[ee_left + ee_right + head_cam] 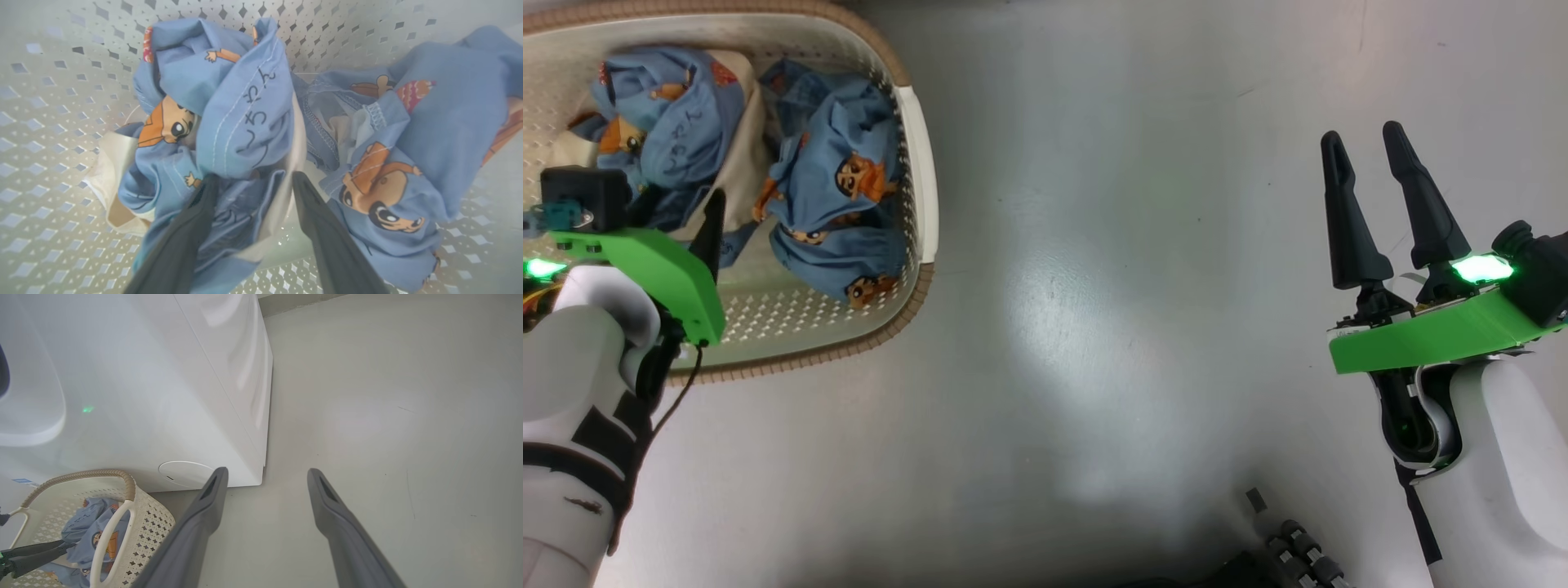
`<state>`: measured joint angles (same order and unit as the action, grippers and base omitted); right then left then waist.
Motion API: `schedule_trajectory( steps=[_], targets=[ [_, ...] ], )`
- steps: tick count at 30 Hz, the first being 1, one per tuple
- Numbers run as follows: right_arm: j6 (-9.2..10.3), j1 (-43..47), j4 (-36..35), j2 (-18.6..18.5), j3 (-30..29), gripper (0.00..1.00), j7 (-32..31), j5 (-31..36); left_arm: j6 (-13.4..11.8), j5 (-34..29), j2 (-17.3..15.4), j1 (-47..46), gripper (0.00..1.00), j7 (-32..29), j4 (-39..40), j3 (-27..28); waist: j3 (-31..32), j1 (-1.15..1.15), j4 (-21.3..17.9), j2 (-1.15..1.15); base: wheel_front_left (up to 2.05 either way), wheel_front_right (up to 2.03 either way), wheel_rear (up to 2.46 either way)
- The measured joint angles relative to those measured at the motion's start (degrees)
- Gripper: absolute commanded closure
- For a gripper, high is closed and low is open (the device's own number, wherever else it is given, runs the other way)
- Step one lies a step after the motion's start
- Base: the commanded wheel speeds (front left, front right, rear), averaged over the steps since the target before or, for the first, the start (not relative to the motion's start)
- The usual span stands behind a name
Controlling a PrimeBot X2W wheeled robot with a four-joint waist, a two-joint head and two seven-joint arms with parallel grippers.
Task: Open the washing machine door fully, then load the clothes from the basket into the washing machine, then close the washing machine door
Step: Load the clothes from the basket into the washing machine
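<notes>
The clothes (245, 106) lie straight ahead of your left gripper (254, 177), inside the basket (49, 102). They are two crumpled heaps of light blue fabric printed with orange-brown cartoon faces. The cream-trimmed bundle (171, 122) rises just beyond both fingertips, and a fold of its blue cloth runs down into the gap between the fingers. The second bundle (408, 155) lies beside the right-hand finger in the left wrist view, touching the first. Your left fingers stand wide apart with nothing clamped. Their tips are at the fabric, though you cannot tell whether they press into it. The basket's perforated wall spreads beyond the tips and out to both sides of them.

In the head view one dark left finger (715, 224) points down into the basket, right beside the cream-trimmed bundle.

Your right gripper (1362, 135) is spread just as wide and holds nothing. It hangs over the bare grey floor (1135, 286), well apart from the basket.

Looking along the right fingers, the washing machine (163, 396) stands beyond and to the left of the left-hand finger. Its lower front corner is just past that fingertip, and its round cap (186, 473) is just beside the tip. The basket stands on the floor at the machine's foot, left of that same finger, with its white handle (108, 535) nearest the finger. A small blue label (22, 481) shows on the machine just above the basket's brown rim.
</notes>
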<state>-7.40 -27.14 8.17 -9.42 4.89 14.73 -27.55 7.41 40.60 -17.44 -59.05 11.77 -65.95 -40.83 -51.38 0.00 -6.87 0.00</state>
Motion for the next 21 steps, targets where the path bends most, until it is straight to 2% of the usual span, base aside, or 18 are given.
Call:
schedule_trajectory(
  steps=[1,2,4,13,21],
  targets=[
    [0.00,0.0,-0.1,0.0,0.0,0.00,0.0,0.0,0.0,0.5,-0.1,0.0,0.27,-0.1,0.0,-0.5,0.0,0.00,-0.1,0.00,0.00,0.00,0.00],
    [0.00,0.0,-0.1,0.0,0.0,0.00,0.0,0.0,0.0,0.9,-0.2,-0.1,0.62,-0.2,0.0,-1.0,0.0,0.00,-0.1,0.00,0.00,0.00,0.00],
    [0.00,0.0,-0.1,0.0,0.1,0.00,0.0,0.0,0.0,1.7,-0.6,-0.1,1.00,-0.2,0.0,-2.0,0.1,0.00,-0.2,0.00,0.00,0.00,0.00],
    [0.00,0.0,0.4,-0.1,0.0,0.00,0.0,0.0,0.0,7.2,-0.9,-0.1,1.00,1.2,0.1,-4.5,2.1,0.00,0.2,0.00,0.00,0.00,0.00],
    [0.00,0.8,1.4,-0.5,-0.1,0.00,0.0,0.2,0.0,10.2,-0.9,4.0,1.00,2.4,3.3,-4.4,7.5,0.00,1.3,0.00,0.00,0.00,0.00]
  ],
)
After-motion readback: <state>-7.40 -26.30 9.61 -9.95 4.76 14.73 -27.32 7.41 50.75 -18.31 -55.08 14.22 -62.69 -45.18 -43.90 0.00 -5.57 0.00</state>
